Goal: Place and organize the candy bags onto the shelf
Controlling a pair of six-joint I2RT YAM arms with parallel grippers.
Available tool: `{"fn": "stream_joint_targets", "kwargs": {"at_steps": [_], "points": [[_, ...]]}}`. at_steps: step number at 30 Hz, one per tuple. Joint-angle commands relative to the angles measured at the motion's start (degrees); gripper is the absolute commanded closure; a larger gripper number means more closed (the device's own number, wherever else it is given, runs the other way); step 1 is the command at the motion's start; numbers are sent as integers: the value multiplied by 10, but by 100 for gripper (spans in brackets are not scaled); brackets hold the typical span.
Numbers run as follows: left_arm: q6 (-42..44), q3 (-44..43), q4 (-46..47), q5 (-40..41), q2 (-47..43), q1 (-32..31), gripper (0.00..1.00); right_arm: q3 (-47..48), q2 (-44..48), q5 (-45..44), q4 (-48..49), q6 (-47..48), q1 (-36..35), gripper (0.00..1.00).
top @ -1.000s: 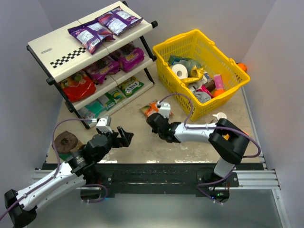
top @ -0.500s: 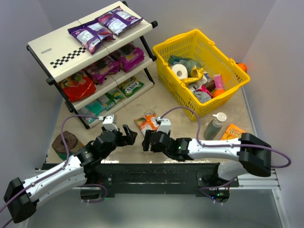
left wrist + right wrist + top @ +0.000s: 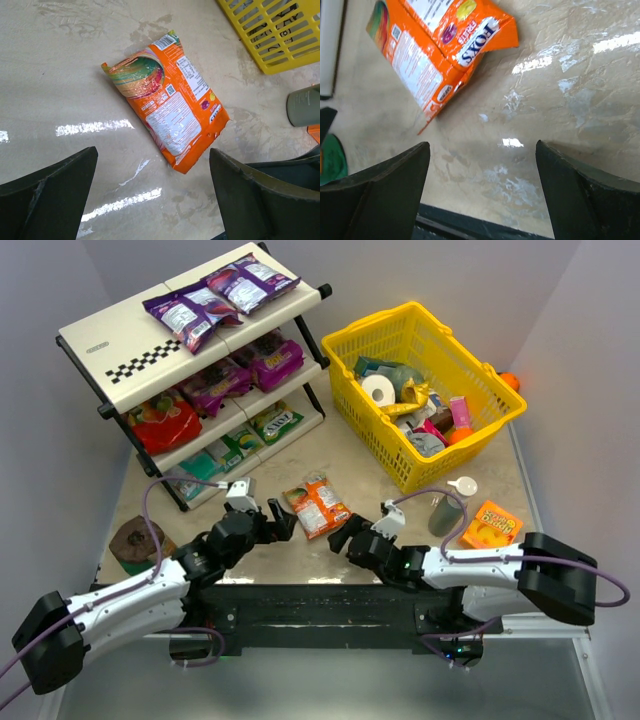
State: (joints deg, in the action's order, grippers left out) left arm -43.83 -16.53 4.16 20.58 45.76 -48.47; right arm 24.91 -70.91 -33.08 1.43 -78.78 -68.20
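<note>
Moved: my right gripper [image 3: 347, 532] let go of the orange candy bag [image 3: 317, 504] and drew back toward the near edge, jaws wide, empty | left gripper [image 3: 279, 517] came closer, also wide, empty | bag flat on table [image 3: 330, 450] between both; shelf [image 3: 110, 350] and yellow basket [image 3: 365, 322] well apart, bare tabletop around.

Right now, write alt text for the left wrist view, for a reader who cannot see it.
An orange candy bag lies flat on the beige table, just beyond the open jaws of the left gripper. A corner of the yellow basket shows top right, a grey bottle at the right edge.
</note>
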Motion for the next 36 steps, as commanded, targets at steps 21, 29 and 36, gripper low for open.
{"fn": "stream_joint_targets", "kwargs": {"at_steps": [21,29,36], "points": [[2,-30,-78,11,-109,-2,1,64,-259,-163,171,-312,4,28],[4,-37,-121,20,-153,-2,1,70,-276,-120,201,-269,53,28],[2,-40,-144,27,-168,-3,1,81,-307,-69,226,-258,80,51]]}}
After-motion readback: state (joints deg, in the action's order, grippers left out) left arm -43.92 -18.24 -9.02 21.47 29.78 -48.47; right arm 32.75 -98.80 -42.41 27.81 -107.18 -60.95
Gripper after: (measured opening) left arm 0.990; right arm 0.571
